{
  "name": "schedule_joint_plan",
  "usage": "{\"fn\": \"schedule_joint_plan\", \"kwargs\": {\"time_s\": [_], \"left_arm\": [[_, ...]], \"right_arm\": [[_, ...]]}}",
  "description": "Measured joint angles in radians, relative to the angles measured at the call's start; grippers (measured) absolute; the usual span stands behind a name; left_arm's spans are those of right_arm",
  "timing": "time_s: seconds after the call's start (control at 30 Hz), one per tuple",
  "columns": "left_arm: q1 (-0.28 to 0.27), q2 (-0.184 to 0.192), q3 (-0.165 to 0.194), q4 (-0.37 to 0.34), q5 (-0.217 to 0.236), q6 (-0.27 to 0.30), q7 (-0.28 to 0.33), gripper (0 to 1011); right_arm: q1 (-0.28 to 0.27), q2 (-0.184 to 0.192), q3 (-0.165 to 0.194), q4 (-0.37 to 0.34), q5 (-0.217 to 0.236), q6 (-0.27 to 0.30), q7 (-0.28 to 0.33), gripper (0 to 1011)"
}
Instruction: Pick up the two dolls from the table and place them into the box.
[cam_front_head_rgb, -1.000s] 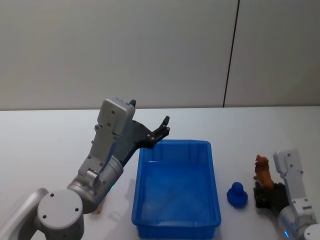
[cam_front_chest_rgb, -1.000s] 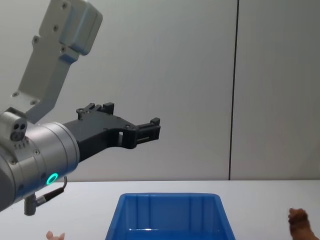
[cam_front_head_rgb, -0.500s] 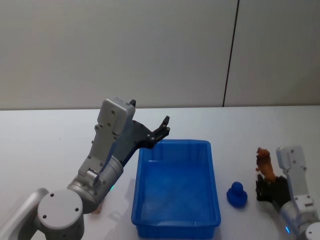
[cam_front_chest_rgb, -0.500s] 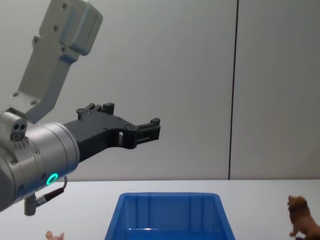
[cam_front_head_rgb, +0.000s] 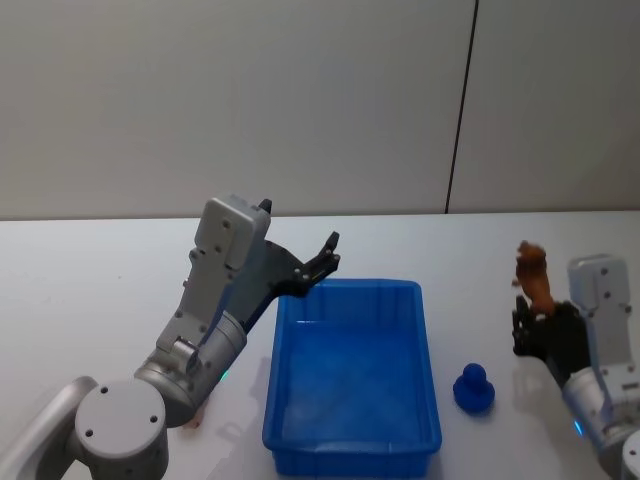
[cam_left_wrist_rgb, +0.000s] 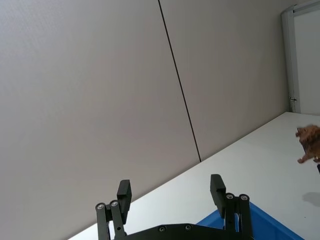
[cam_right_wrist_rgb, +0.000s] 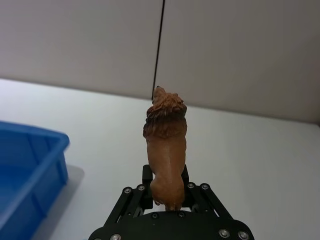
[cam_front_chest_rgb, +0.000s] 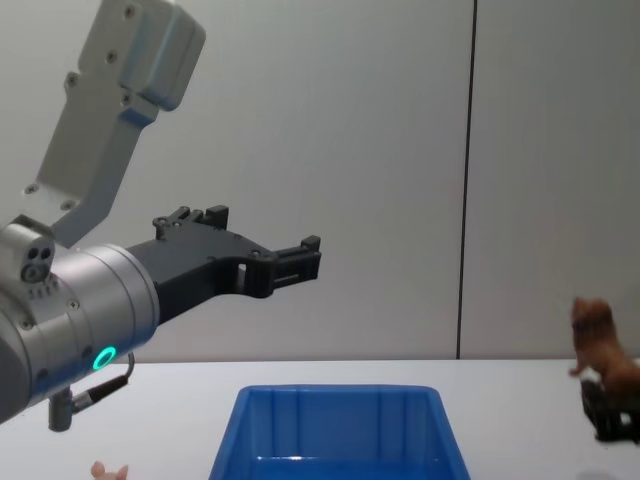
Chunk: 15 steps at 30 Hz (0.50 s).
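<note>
My right gripper is clamped on the brown doll. It holds the doll upright by its lower end, raised off the table, to the right of the box and clear of it. In the right wrist view the doll stands straight up out of the gripper, and its legs cover the pads, so the contact itself is hidden. In the chest view the doll is near the right edge and the gripper below it is partly cut off.

My left gripper hangs in the air by the box's far left corner with its fingers apart and nothing between them.

The pink doll lies on the table left of the box. It is cut off at the chest view's bottom edge and mostly hidden behind my left arm in the head view, so I cannot tell its pose.

A small blue object sits on the table between the box and my right gripper, and it has a small round top on a wider round body.
</note>
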Motion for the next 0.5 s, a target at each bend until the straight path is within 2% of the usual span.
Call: {"fn": "schedule_joint_plan", "kwargs": {"time_s": [0.2,0.5], "left_arm": [[0.000,0.000,0.000,0.000,0.000,0.000,0.000,1001],[0.000,0.000,0.000,0.000,0.000,0.000,0.000,1001]], "right_arm": [[-0.001,0.002,0.001,-0.034,0.000,-0.029,0.029,272],[-0.005,0.004,-0.005,-0.099,0.021,-0.039,0.134,272]]}}
